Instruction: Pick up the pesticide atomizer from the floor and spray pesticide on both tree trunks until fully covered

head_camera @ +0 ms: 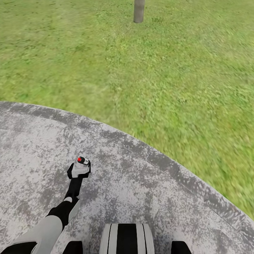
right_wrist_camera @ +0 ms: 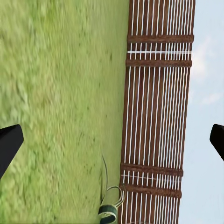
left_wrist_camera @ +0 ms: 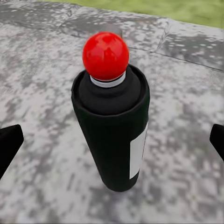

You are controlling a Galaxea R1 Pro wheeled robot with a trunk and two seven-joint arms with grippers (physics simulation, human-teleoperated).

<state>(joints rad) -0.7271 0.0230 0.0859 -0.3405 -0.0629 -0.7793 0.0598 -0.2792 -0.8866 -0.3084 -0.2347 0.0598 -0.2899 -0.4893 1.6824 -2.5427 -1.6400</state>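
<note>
**While the atomizer stands between spread jaws, the grasp is not yet closed**

Although the left gripper (head_camera: pixel 79 170) is placed at the pesticide atomizer (left_wrist_camera: pixel 112 126), no pinch is seen: in the left wrist view the two dark fingertips (left_wrist_camera: pixel 9 145) are held far apart at the picture's edges, clear of the bottle on both sides. The bottle is stood upright on the mottled grey stone paving (head_camera: pixel 134 183), its long axis vertical, red nozzle tip (left_wrist_camera: pixel 105 55) uppermost and white label (left_wrist_camera: pixel 138 151) turned to one side. It is centred between the jaws, so closing them across the black body is judged to be the move called for. The left arm is plainly the nearer. The right gripper (right_wrist_camera: pixel 112 140) is likewise spread, holding nothing, and is pointed over the lawn (right_wrist_camera: pixel 56 102) toward a wooden slat fence (right_wrist_camera: pixel 156 112). A tree trunk (head_camera: pixel 139 10) is seen well apart across the grass, beyond the paving's curved edge.
</note>
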